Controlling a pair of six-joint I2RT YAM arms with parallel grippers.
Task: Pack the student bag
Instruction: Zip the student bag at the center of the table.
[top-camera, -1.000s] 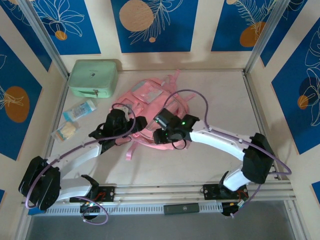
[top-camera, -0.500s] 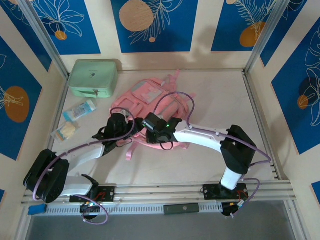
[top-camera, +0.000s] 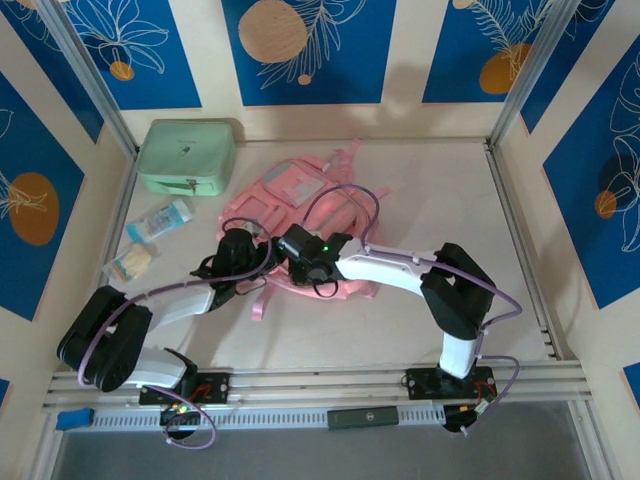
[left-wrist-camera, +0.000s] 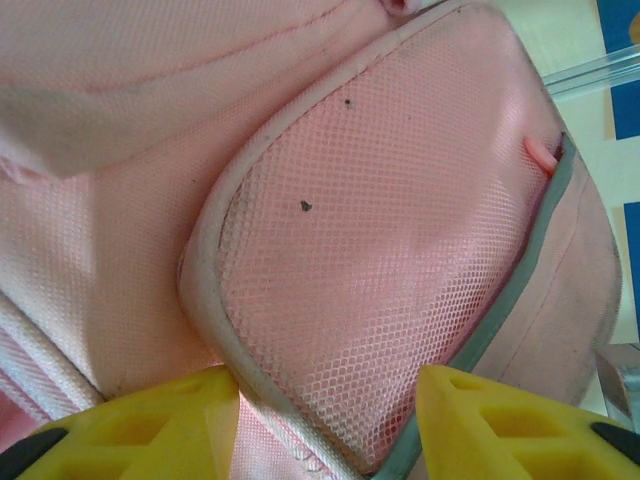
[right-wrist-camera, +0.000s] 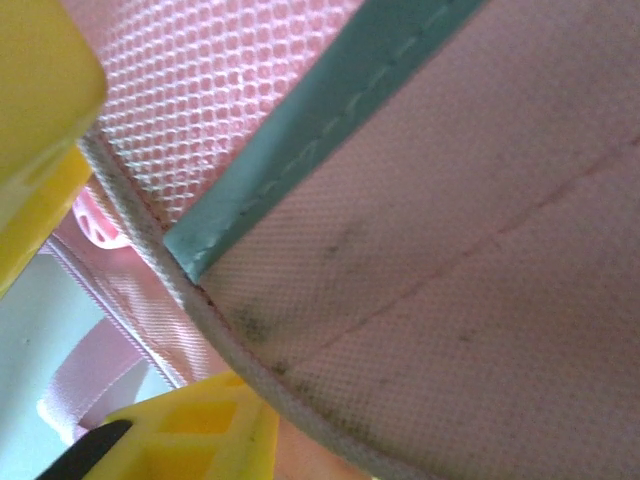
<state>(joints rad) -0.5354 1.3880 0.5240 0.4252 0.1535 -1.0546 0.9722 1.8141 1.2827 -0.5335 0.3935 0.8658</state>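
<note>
Right arm (top-camera: 390, 268) swung in to near edge of student bag (top-camera: 300, 188).
Detail: left jaws spread astride mesh pocket (left-wrist-camera: 370, 260); right jaws around bag edge, pinch unclear.

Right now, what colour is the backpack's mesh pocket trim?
Muted teal trim, clearest in the right wrist view.

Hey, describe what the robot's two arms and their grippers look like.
The left arm and the right arm both have glossy white links with bulky black joints. A thin purple cable loops along each arm. A small green light glows on the right wrist. The fingers are bright yellow plastic with moulded hollows, black at their bases.
</note>
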